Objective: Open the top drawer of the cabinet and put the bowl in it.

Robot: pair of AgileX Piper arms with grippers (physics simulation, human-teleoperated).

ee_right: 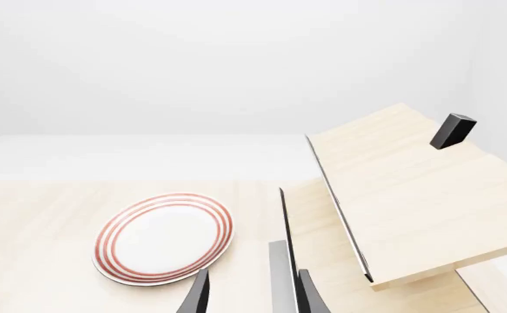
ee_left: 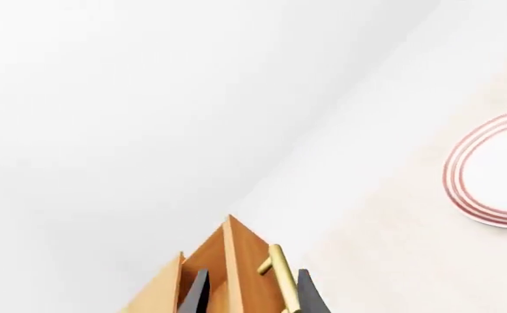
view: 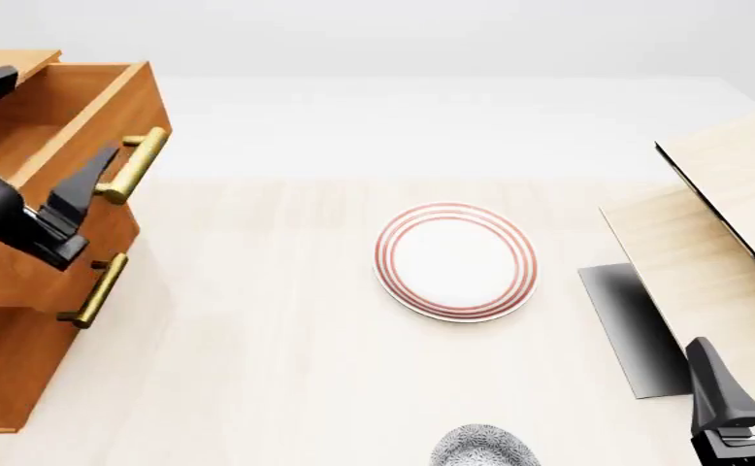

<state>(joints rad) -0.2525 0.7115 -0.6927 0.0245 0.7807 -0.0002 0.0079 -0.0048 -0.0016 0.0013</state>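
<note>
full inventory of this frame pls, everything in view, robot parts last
cabinet: 1, orange-brown wood, far left of the table
top drawer: 1, orange-brown, pulled out, brass handle
lower handle: 1, brass, on the drawer below
plate: 1, white with red rings, table centre
bowl: 1, grey-speckled, near edge, partly cropped
pale wood structure: 1, light wood, right side
table: 1, pale
left gripper: 1, dark, at the top drawer's front
right gripper: 1, dark, lower right, holding nothing
</note>
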